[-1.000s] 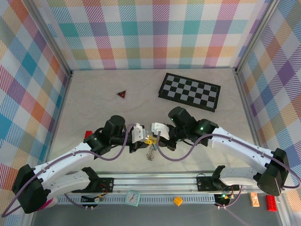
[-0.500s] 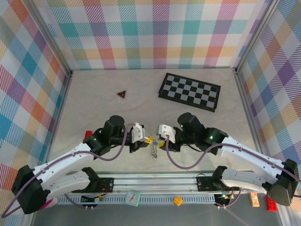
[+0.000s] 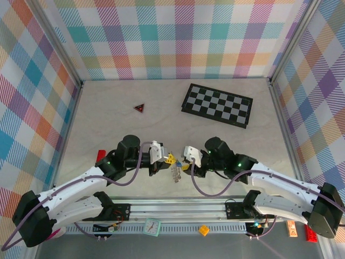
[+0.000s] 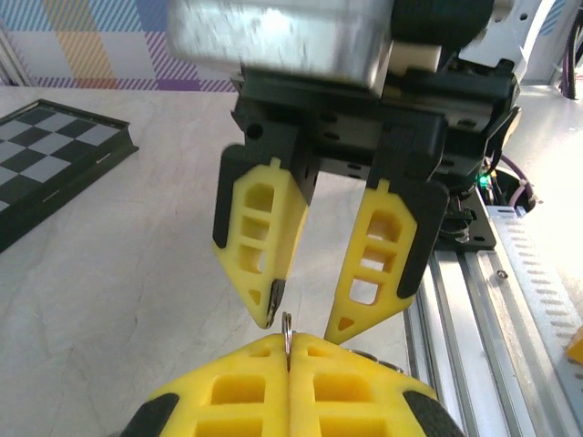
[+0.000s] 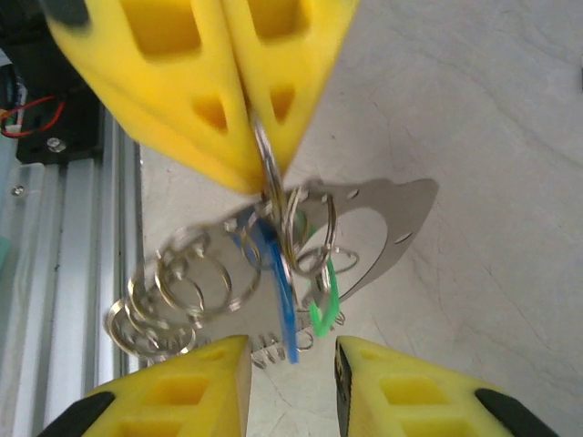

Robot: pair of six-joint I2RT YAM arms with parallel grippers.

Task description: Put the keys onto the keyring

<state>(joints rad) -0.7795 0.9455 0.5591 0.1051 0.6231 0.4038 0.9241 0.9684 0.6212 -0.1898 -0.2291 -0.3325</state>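
The left pincer (image 3: 168, 158) is closed, its yellow fingers (image 5: 196, 86) pinching a silvery ring at the top of the keyring (image 5: 173, 296); the bunch hangs from that grip over the near middle of the bench (image 3: 108, 118), just beyond the metal rail (image 3: 215, 208). The blue key (image 5: 278, 287) and the green key (image 5: 323, 305) dangle among the rings, beside a curved metal plate (image 5: 387, 228). The right pincer (image 3: 186, 166) faces the left one from the right with its jaws apart, gripping nothing; the blue key sits just in front of the gap between its fingers (image 5: 196, 387). Well apart at the far side lie a red triangle (image 3: 139, 108), to the left, and a chessboard (image 3: 217, 105), to the right.
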